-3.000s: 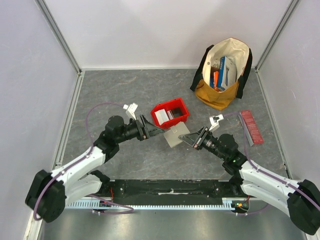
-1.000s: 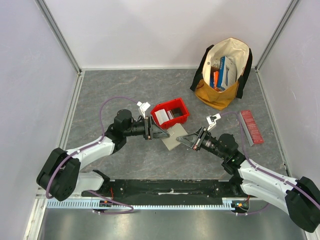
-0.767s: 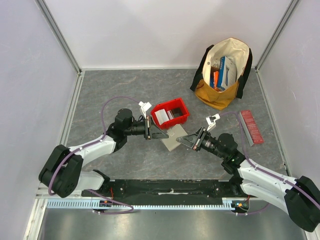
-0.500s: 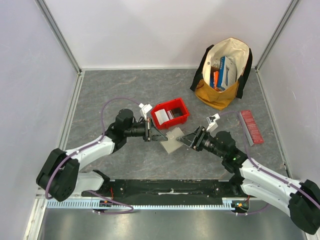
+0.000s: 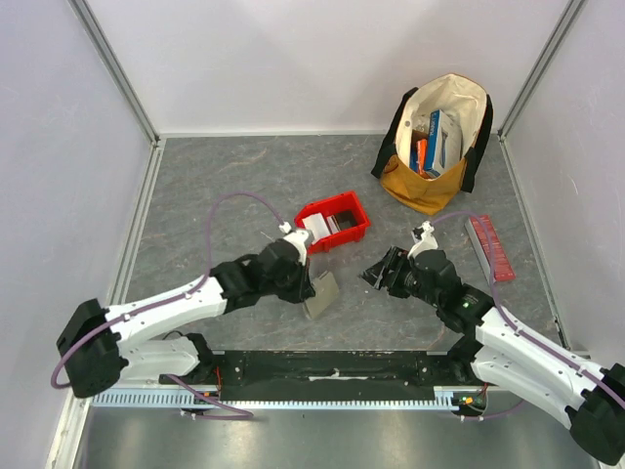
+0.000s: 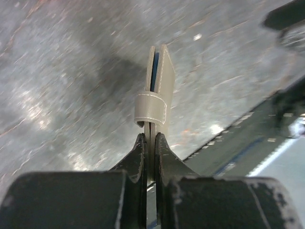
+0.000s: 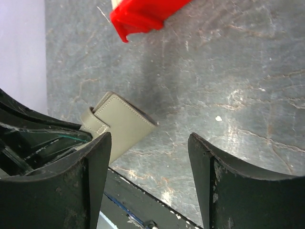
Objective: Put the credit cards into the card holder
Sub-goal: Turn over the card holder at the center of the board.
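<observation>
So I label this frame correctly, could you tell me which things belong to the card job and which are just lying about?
Belongs to the job: card holder, clamped in the left gripper; credit cards in the red bin; right gripper, open.
Lying about: tote bag; long red ribbed box.

The small grey-olive folding card holder (image 6: 159,81) looks like smooth matt faux leather, with pale stitching along the strap edge. The grey table (image 5: 225,186) has a mottled stone-look top, kinda satin, catching soft glare in spots. The red plastic bin (image 5: 344,237) is smooth and slightly glossy. The left claw (image 6: 149,142) is matt black plastic, scuffed at the edges. The cream-and-mustard tote bag (image 5: 422,191) is plain cloth, no shine.
</observation>
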Controlling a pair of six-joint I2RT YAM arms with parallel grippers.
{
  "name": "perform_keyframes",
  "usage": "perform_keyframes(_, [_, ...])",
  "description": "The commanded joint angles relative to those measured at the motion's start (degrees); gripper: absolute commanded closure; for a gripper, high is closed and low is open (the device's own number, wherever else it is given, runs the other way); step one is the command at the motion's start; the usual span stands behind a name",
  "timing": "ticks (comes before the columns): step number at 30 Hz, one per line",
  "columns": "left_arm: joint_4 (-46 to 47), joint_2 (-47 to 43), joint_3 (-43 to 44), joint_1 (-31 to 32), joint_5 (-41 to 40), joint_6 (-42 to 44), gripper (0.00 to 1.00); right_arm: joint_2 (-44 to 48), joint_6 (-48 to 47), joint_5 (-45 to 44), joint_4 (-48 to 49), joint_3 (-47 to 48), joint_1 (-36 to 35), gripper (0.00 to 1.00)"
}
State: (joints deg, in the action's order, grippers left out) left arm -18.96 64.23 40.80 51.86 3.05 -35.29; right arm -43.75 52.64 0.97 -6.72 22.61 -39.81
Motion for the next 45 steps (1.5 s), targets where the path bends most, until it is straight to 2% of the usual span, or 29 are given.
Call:
perform_keyframes(1, [-8.36, 5.62, 6.21, 8.50, -22.52, 0.22, 0.98, -0.46, -1.22, -1.15, -2.77, 1.38, -0.18, 0.27])
perform_keyframes(4, [-12.58, 11.78, 10.96, 13.61, -31.23, 0.74, 0.98, -0.20, -1.49, -1.15, -3.47, 1.56, -0.27, 0.27])
perform_keyframes(9, [-15.93, 21.02, 17.12, 20.11, -39.43, -1.01, 0.98, 0.85, -1.49, -3.69, -6.63, 1.91, -0.27, 0.27])
perform_keyframes(18, [-15.40, 30.60, 21.60, 26.54, -40.40, -1.45, 0.98, 7.00, 0.88, -15.03, -16.74, 3.40, -0.27, 0.26])
perform_keyframes(26, [-13.56, 36.14, 24.59, 31.90, -40.84, -0.92, 0.90, 7.54, 1.50, -17.41, -21.05, 4.11, -0.27, 0.25])
perform_keyframes(29, [-13.56, 37.81, 25.65, 33.57, -40.76, -0.40, 0.82, 7.80, 1.76, -17.84, -22.45, 4.02, -0.27, 0.24])
perform_keyframes(34, [-11.37, 37.38, 25.21, 34.01, -37.34, 1.18, 0.45, 8.94, 1.67, -18.29, -24.04, 4.19, -0.27, 0.23])
perform_keyframes(37, [-8.39, 35.10, 23.46, 33.93, -34.44, 1.89, 0.35, 8.42, 1.32, -17.50, -24.13, 4.20, -0.27, 0.23])
perform_keyframes(42, [-6.44, 27.90, 19.59, 33.31, -33.90, 1.63, 0.29, 5.43, 0.62, -12.77, -22.29, 3.85, -0.27, 0.27])
perform_keyframes(45, [-6.53, 23.94, 17.22, 29.72, -31.01, 0.84, 0.28, 2.45, 0.70, -7.06, -18.43, 1.92, -0.35, 0.32])
